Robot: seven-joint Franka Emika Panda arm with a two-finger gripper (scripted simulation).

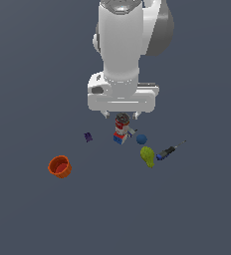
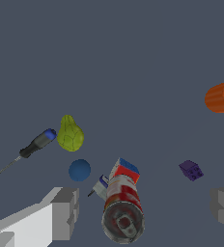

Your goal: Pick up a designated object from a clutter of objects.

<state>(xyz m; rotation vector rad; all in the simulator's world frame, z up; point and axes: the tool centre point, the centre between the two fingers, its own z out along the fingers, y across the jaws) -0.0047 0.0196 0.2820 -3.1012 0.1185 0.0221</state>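
I see the red-and-white can (image 2: pixel 123 210) upright between my spread fingers (image 2: pixel 65 212), with free room on both sides. The puzzle cube (image 2: pixel 125 170) touches the can behind. The blue ball (image 2: pixel 79 170) is near; the pear (image 2: pixel 69 133), screwdriver (image 2: pixel 34 146), purple piece (image 2: pixel 190 170) and orange cup (image 1: pixel 60 166) stand apart.

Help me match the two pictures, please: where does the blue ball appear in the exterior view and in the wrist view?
Exterior view: the blue ball lies just below the gripper, between the red-and-white can and the yellow-green pear.
Wrist view: the ball sits between the pear and the can.
Shared landmark: the pear, with the blue-handled screwdriver on its far side from the ball.
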